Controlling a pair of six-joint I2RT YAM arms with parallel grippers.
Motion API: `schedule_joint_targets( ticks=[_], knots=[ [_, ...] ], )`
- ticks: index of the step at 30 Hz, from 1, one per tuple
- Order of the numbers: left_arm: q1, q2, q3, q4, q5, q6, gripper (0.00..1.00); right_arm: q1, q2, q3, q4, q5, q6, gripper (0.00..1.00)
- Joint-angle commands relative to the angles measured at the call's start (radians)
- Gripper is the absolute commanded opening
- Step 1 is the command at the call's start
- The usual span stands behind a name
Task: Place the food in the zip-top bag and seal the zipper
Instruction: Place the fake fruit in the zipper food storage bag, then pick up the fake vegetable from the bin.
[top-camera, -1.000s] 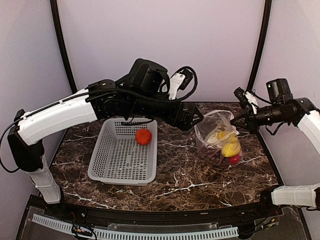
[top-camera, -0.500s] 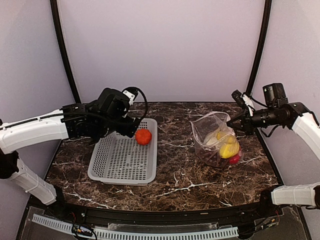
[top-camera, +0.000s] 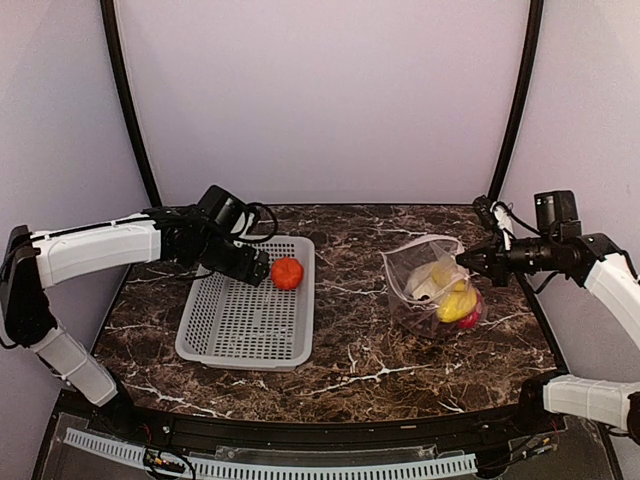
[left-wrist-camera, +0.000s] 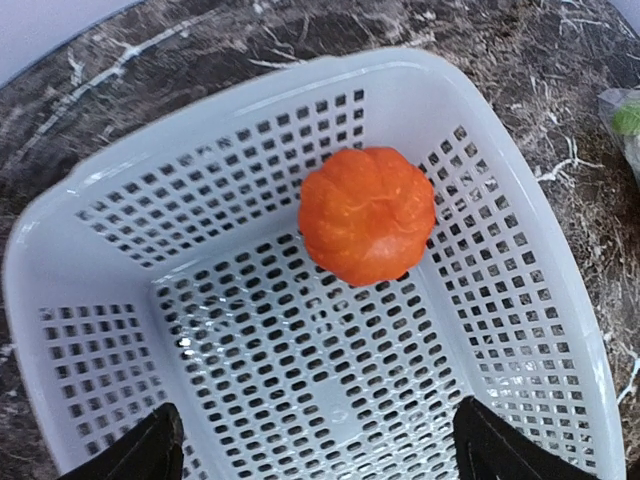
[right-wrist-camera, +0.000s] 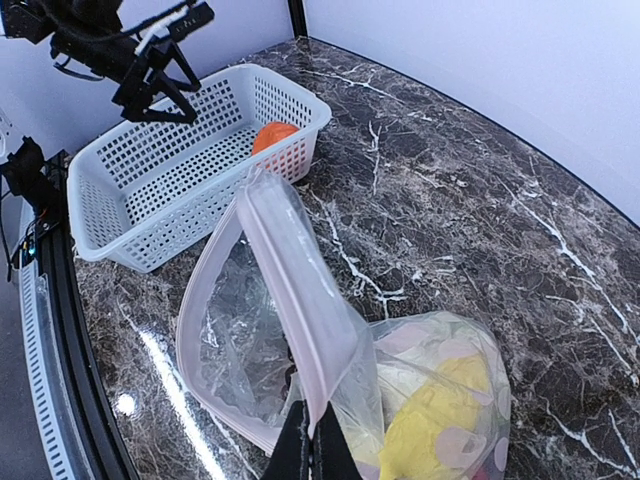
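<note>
Top external view: left gripper (top-camera: 259, 268) sits low over the far end of the grey perforated plastic basket (top-camera: 238, 358), just beside the round orange ribbed toy piece (top-camera: 287, 273). A second ago this arm was stretched away from the basket to the bag mouth; half a second ago it had swung back over the basket's far end, and now it has dropped closer to the orange piece. The orange piece has not moved: same far-right corner of the basket floor, nothing touching it.

Left wrist view confirms it: fingers spread wide, tips at the bottom corners, orange piece ahead between their lines, not yet between them.

Right gripper (top-camera: 463, 260) is clamped tight on the mouth edge of the clear plastic zip-top bag with white dots (top-camera: 420, 272), right of the basket and well apart from it on the dark marble table (top-camera: 355, 345). It has shifted slightly over the last second, and the mouth is held up, gaping toward the basket. Pinkish zipper strip (right-wrist-camera: 292, 262) is unsealed.

Yellow toy fruit (top-camera: 455, 300) and a red piece (top-camera: 468, 319) are already inside the bag. Other items there are too blurred to call.

Meaning: the orange piece looks like the last item outside the bag. Step in hand is likely the approach to grasp it; sealing is not started.
</note>
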Motion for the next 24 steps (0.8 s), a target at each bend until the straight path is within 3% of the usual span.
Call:
schedule_joint_targets(
  ticks=[1,5,18,24],
  knots=[
    [0.05,0.089,0.041,0.04,0.238,-0.075,0.92,-0.016,-0.027,-0.036,0.071,-0.029,0.014,0.0],
    [0.072,0.16,0.069,0.134,0.309,-0.092,0.92,-0.018,-0.03,-0.057,0.081,-0.048,0.018,0.0],
    [0.078,0.369,0.164,0.271,0.26,-0.22,0.93,-0.024,-0.05,-0.078,0.078,-0.064,0.013,0.0],
    [0.078,0.426,0.196,0.288,0.218,-0.288,0.99,-0.027,-0.042,-0.078,0.079,-0.067,0.009,0.0]
  ],
)
